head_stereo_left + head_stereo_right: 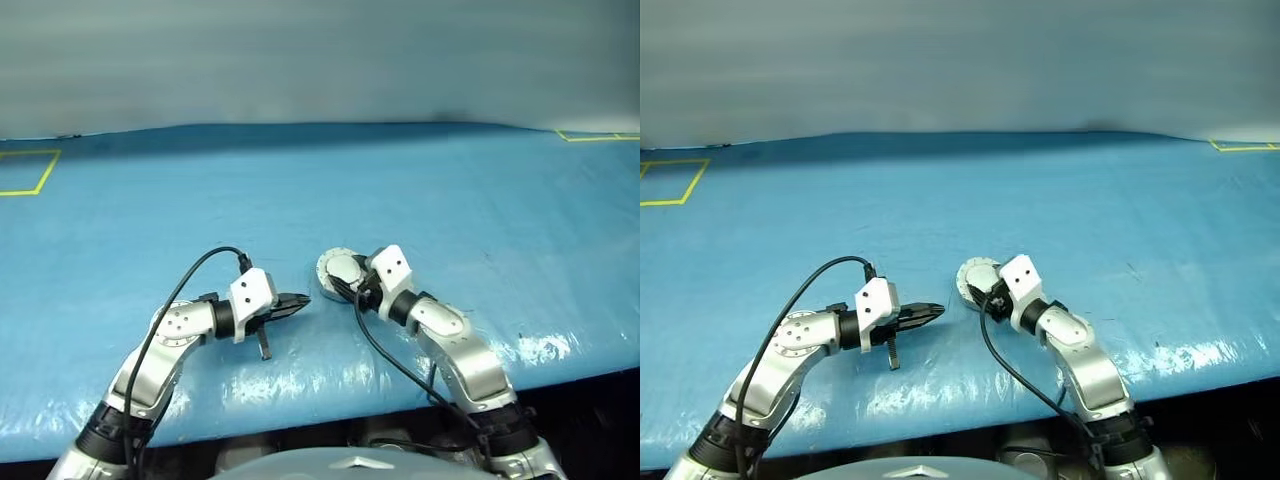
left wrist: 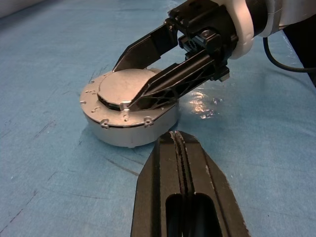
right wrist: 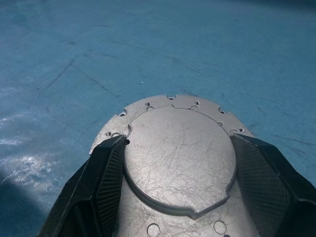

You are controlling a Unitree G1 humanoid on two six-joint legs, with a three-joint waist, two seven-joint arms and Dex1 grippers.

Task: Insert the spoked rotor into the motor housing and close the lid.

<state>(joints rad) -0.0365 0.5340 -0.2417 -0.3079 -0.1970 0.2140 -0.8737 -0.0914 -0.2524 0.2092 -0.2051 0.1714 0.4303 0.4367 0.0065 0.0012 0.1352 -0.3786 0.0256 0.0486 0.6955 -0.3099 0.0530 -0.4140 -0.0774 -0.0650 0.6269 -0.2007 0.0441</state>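
Near the frame's centre: a round silver-grey motor housing (image 1: 338,270) sits flat on the blue table cover (image 1: 420,190), with its lid (image 2: 129,88) lying closed on top.
Lid surface: in the right wrist view you see a smooth, scratched raised disc with small holes around the rim; no ribs are visible from this side.
Spoked rotor: you cannot see it anywhere on the cover; by my reading it is already inside the shut housing, though the pictures cannot confirm that.
Right gripper (image 3: 177,163): spread wide, one black finger on each side of the raised disc, pads (image 3: 109,173) against its edge; it is clamped.
Left gripper (image 1: 295,303): clenched on nothing, fingers pressed together, lower left of centre, tip aimed at the housing and near it but apart.
Step in hand: likely seating or checking the lid.
How to do it well: keep your right fingers centred over the disc, press straight down and evenly, and watch the seam around the rim for a gap on any side.
Steadying: you may bring your closed left fingertip against the housing wall so it does not slide on the slick cover.
Risk: pushing on one edge could tip the lid or skate the whole case.
Writing: no brand, label or readable text on the housing, lid, grippers or cover.
Other marks: yellow tape lines (image 1: 30,172) at the upper left and upper right corners of the cover.
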